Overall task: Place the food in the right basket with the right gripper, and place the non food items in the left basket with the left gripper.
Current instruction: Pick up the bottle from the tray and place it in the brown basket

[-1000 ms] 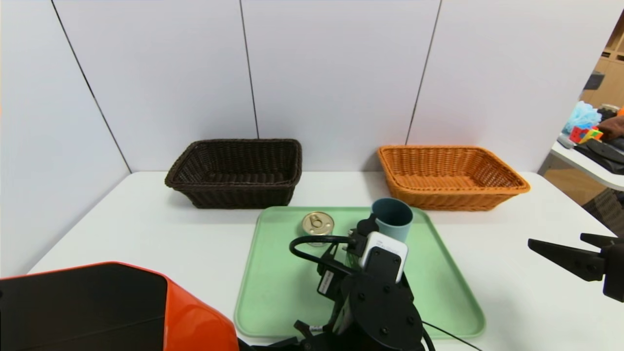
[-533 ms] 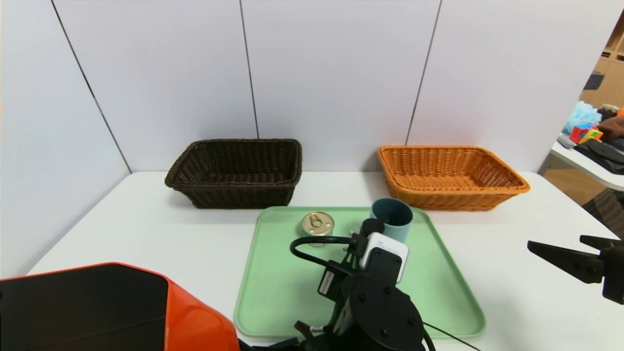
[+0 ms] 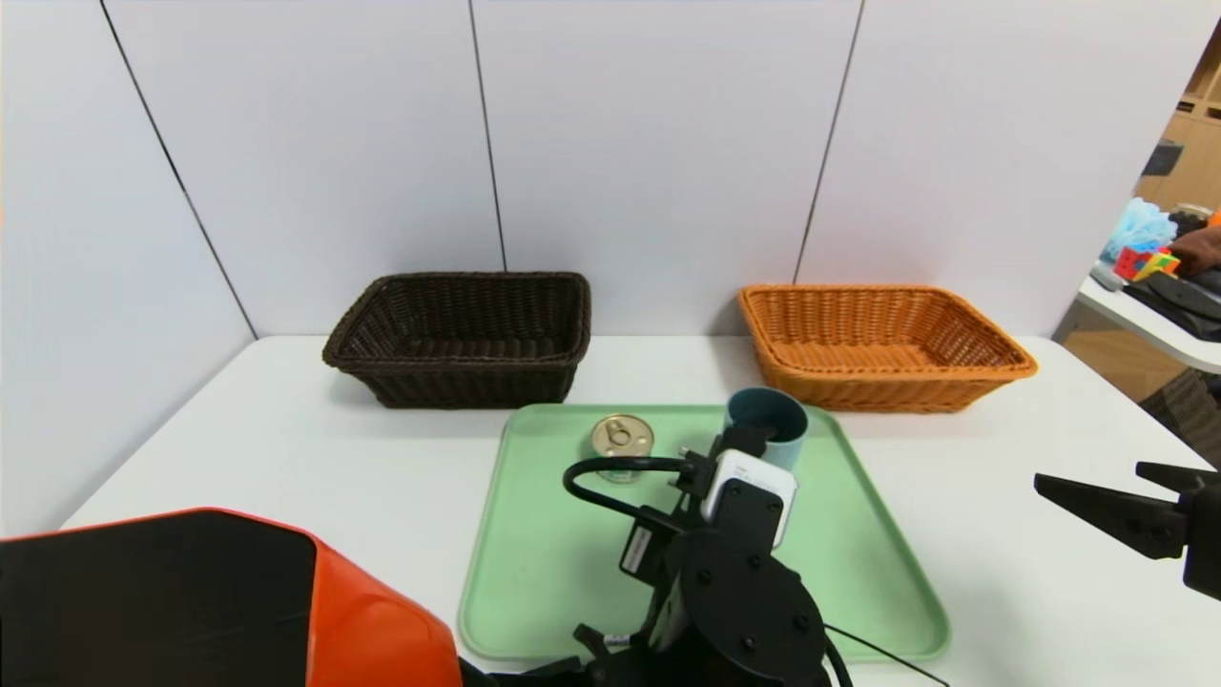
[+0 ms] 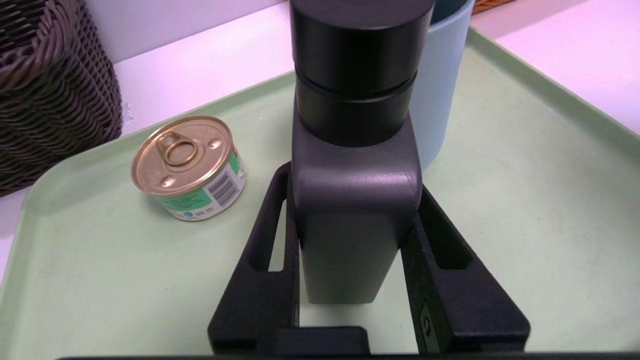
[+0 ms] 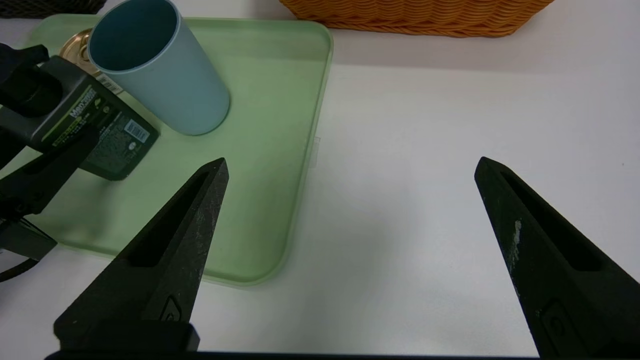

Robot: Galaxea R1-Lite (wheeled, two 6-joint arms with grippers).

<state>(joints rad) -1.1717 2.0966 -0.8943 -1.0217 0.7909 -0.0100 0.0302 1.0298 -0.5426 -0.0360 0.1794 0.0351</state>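
My left gripper [image 4: 352, 185] is shut on the black pump bottle [image 4: 355, 200], one finger on each side of its body. The bottle [image 5: 100, 135] stands upright on the green tray [image 3: 534, 534]. Its cap [image 3: 749, 439] overlaps the blue-grey cup [image 3: 768, 420], which stands upright at the tray's far right. The small tin can [image 3: 621, 437], with its gold lid and green and white label [image 4: 187, 165], sits at the tray's far middle, left of the bottle. My right gripper [image 5: 351, 162] hovers open over bare table right of the tray. Both baskets hold nothing.
The dark brown basket [image 3: 458, 334] stands at the back left and the orange basket [image 3: 878, 343] at the back right, both against the wall panels. A side table with clutter [image 3: 1159, 267] lies beyond the right edge.
My left gripper has closed on the bottle. The right gripper has barely moved.
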